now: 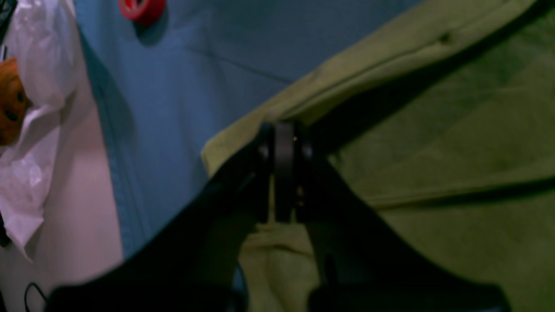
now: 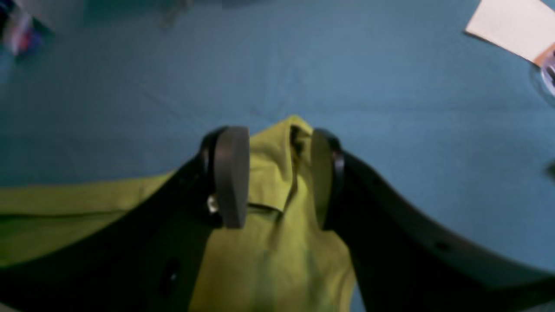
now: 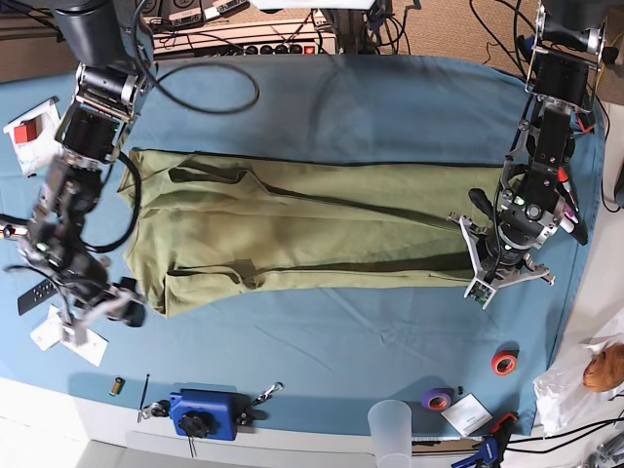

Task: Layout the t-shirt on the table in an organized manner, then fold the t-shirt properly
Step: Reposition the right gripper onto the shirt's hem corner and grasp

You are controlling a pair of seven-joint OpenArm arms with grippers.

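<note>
The desk (image 3: 341, 97) is wide, covered in a smooth teal-blue cloth with rounded corners. Along its near edge in the base view stand a blue tool (image 3: 203, 412), a clear plastic cup (image 3: 391, 424), a purple tape roll (image 3: 438, 398) and a red tape roll (image 3: 504, 363): two rolls, one cup. Beyond the near right corner a white plastic bag (image 3: 575, 385) sits off the desk. At the far edge a power strip (image 3: 263, 41) and tangled black cables lie on a brownish floor.

One t-shirt (image 3: 292, 234) lies lengthwise across the middle of the desk, olive-green, folded over on itself with long creases.

Two arms work its ends. The left pincer (image 1: 284, 134) is pressed together on a fold at the shirt's edge, the cloth pinched between its pads; its wrist view also shows the red roll and the bag, with something orange inside it. The right pincer (image 2: 277, 173) stands apart, a peaked corner of green cloth lying loose between the jaws. Its wrist view shows that gap plainly, where the base view blurs that pincer.
</note>
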